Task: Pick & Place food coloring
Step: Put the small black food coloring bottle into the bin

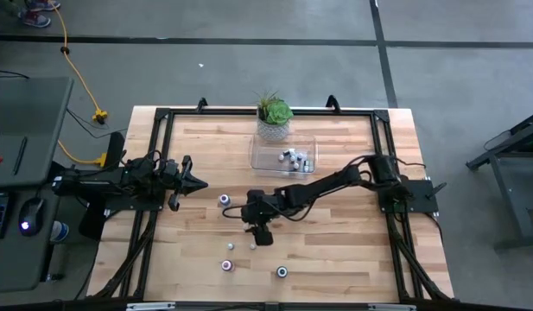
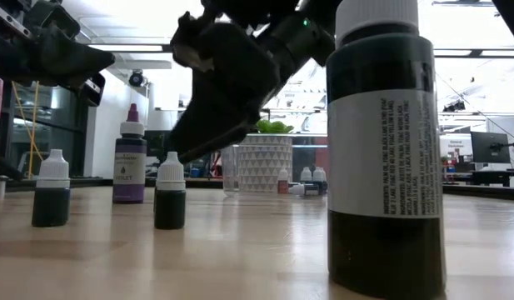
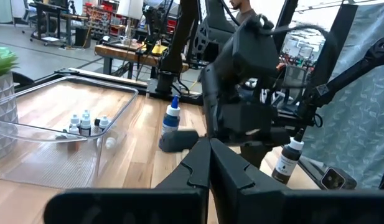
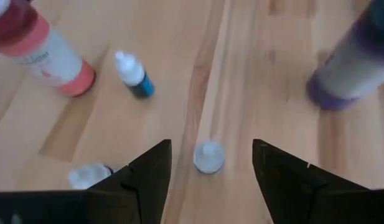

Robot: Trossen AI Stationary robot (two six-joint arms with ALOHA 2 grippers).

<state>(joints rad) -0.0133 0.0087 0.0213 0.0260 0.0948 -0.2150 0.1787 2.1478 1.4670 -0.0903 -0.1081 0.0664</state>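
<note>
Looking straight down: pale plank worktop (image 1: 335, 250) inside a black frame. Right pincer (image 1: 261, 234) hangs low mid-worktop among loose food coloring bottles (image 1: 225, 200); more sit in the clear tray (image 1: 259, 155) beside a green plant in a white patterned pot (image 1: 273, 121). Left pincer (image 1: 193, 180) waits at the left side, clear of everything.

Low view: a big dark bottle (image 2: 384, 150) with white printed label close up; purple bottle (image 2: 129, 167) and two squat dark bottles with white conical caps stand farther back. Labels show here.

Left wrist: its fingers meet at the tips, closed on nothing. Blue-capped bottle (image 3: 172, 117) upright near the transparent tray's wall (image 3: 114, 118).

Right wrist: dark fingers (image 4: 148, 171) spread wide, empty, a small white cap (image 4: 208, 157) between them seen end-on; a red-labelled bottle (image 4: 45, 53), a tiny blue dropper standing upright, a purple one nearby.
</note>
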